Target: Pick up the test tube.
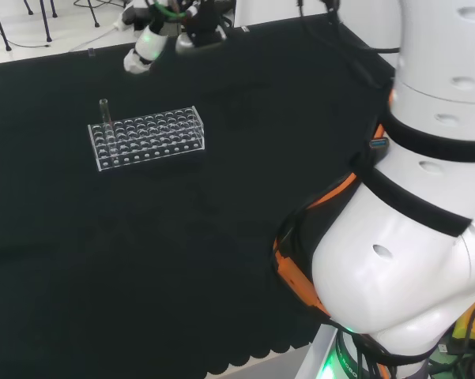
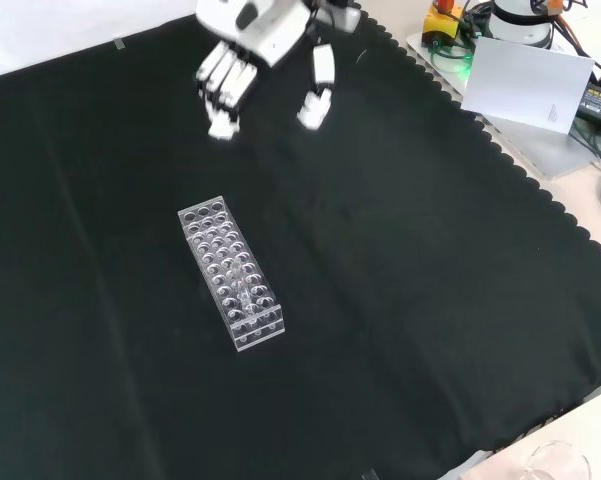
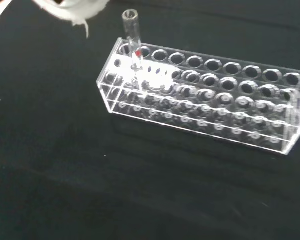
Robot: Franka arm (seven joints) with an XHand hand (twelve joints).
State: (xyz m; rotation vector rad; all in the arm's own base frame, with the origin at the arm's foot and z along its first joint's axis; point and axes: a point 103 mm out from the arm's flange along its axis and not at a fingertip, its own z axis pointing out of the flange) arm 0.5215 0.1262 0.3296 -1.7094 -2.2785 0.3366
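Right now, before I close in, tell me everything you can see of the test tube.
The test tube is clear, glass or plastic, with an open rimmed mouth. It stands upright in a hole near one end of the clear rack, its upper part above the rack's top. Contents are hard to tell. Only the rack touches it; the hand hangs apart, fingers relaxed.

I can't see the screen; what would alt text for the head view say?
A clear plastic rack sits on black cloth, with one clear test tube standing upright in a hole near its left end. The robot's black and white hand hangs beyond the rack with relaxed fingers, touching nothing. The arm's white links stand at the right.
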